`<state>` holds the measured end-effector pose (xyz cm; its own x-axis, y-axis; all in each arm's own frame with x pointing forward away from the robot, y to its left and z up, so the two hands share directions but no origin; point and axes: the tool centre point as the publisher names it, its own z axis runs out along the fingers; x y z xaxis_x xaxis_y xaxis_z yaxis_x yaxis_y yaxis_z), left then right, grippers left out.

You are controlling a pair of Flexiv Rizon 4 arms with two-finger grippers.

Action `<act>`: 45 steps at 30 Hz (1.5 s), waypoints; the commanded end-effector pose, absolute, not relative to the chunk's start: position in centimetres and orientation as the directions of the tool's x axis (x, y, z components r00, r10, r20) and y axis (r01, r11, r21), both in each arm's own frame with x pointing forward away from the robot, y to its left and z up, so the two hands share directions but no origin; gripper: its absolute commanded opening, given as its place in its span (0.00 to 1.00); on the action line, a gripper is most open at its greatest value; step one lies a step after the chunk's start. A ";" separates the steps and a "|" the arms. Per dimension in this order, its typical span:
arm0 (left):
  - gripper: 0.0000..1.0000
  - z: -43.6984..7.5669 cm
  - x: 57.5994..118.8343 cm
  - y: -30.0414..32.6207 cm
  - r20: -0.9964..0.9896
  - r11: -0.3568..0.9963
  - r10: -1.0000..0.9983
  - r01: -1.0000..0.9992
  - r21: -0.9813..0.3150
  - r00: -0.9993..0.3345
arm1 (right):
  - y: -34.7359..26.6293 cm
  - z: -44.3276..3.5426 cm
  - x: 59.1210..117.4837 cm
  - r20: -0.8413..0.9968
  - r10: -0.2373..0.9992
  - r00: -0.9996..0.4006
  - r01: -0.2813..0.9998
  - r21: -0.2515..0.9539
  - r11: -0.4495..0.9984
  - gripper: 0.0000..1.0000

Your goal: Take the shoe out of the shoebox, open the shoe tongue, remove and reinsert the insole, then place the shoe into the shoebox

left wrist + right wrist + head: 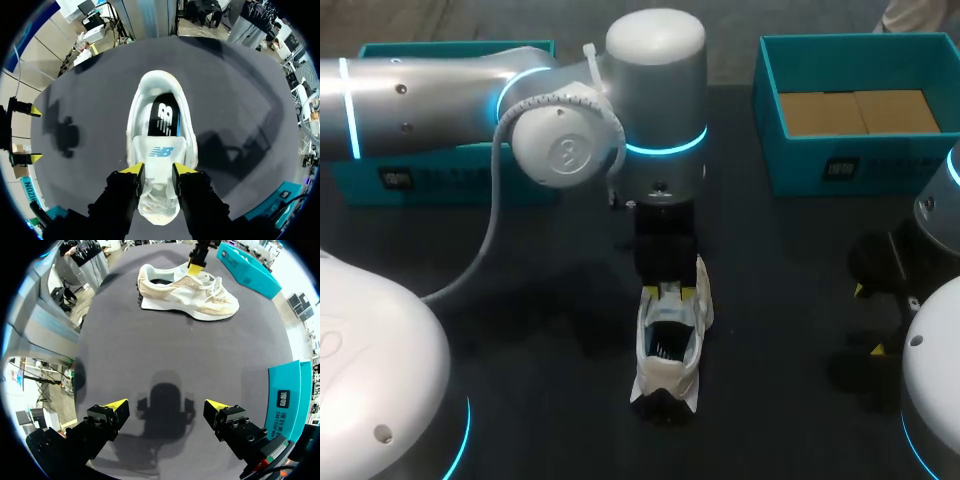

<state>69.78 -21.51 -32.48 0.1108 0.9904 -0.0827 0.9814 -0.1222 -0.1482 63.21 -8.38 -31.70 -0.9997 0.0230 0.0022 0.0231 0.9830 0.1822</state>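
A cream-white shoe (668, 372) stands on the dark table near the middle, its heel toward the front edge. In the left wrist view its tongue (161, 152) lies between my left gripper's (158, 170) yellow-tipped fingers, which press it from both sides, shut on it. Deeper in the shoe (142, 100) a black insole (164, 117) shows. My left gripper (670, 293) hangs straight down over the laces. At the table's right side my right gripper (870, 320) stands open and empty, well away from the shoe (185, 290); in its own wrist view the gripper (165, 410) holds nothing.
A teal open box (770, 130) with brown cardboard inside stands at the back right. A second teal box (450, 175) lies at the back left, partly under my left arm. Bare table surrounds the shoe.
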 end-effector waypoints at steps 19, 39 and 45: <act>0.47 -29.0 68.2 -20.3 -0.105 -0.087 0.992 0.984 -0.155 0.071 | -8.4 -31.7 63.0 0.000 0.024 -1.000 0.024 0.181 0.983 1.00; 1.00 -26.1 66.7 -18.4 0.091 0.382 0.924 0.879 -0.285 -0.372 | -8.4 -31.7 63.0 0.000 0.024 -1.000 0.024 0.181 0.983 1.00; 1.00 -26.2 65.4 -19.1 0.145 0.482 0.876 0.840 -0.250 -0.459 | -8.4 -31.7 63.0 0.000 0.024 -1.000 0.024 0.181 0.983 1.00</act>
